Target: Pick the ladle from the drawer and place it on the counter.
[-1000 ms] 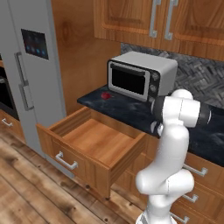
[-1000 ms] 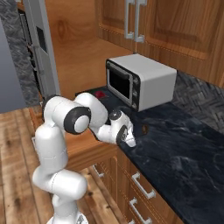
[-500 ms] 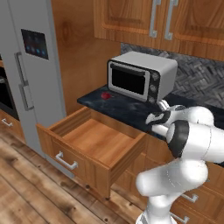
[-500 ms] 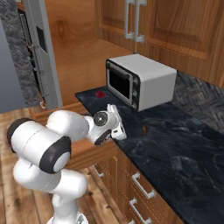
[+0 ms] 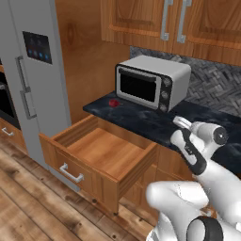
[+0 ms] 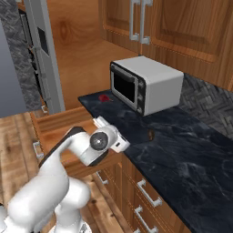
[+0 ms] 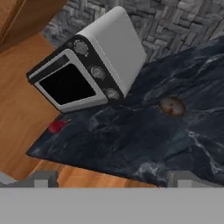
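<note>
- counter (image 5: 141, 120): long dark marbled slab. It carries the microwave, the red bit and, as far as I can tell, the ladle.
- drawer (image 5: 106, 150): pulled open below the counter's left end, light wood floor bare, no utensil inside.
- microwave (image 5: 150, 82): white, at the back of the counter by the wall, door facing out.
- gripper (image 7: 113, 180): fingers spread wide with nothing between them, so open and empty. It hangs just off the counter's front edge above the drawer's right side, pointing in at the slab.
- ladle (image 7: 172, 106): small round brownish-dark blob lying on the counter, right of the microwave and apart from it.
  - From the gripper it lies ahead and off to the right finger's side, well apart, not touching.
  - Handle too small to make out, so I can't tell its long axis.
  - One arm only. Nothing looks placed yet, so the next move is likely reaching to grasp the ladle.
- red round thing (image 5: 113, 102): on the counter left of the microwave, not part of the task.
</note>
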Robot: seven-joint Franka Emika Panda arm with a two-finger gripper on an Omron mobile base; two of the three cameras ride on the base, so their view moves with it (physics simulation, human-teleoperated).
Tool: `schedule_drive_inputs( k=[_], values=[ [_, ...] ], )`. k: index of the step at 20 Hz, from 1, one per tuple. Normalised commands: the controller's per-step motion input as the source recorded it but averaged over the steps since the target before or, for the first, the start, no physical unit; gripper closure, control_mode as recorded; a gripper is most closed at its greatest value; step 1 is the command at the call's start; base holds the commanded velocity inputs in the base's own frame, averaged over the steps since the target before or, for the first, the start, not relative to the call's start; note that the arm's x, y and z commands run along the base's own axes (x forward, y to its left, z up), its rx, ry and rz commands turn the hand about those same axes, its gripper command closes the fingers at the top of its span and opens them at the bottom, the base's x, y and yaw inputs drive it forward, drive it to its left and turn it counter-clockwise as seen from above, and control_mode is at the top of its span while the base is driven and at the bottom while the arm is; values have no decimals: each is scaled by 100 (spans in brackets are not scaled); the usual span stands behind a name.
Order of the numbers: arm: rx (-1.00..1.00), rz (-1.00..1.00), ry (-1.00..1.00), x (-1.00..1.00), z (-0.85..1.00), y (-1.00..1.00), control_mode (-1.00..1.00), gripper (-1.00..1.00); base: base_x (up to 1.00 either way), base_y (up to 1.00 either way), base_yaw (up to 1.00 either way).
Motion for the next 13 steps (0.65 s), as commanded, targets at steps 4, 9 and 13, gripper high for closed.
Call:
schedule_drive_inputs(
  k=[4,9,13],
  values=[
    [-38,41,27,-100,71,50,-100,-100,0,0,0],
    [-38,34,18,-89,23,75,-100,-100,0,0,0],
    [-27,17,0,-46,0,90,-100,-100,0,0,0]
  ],
)
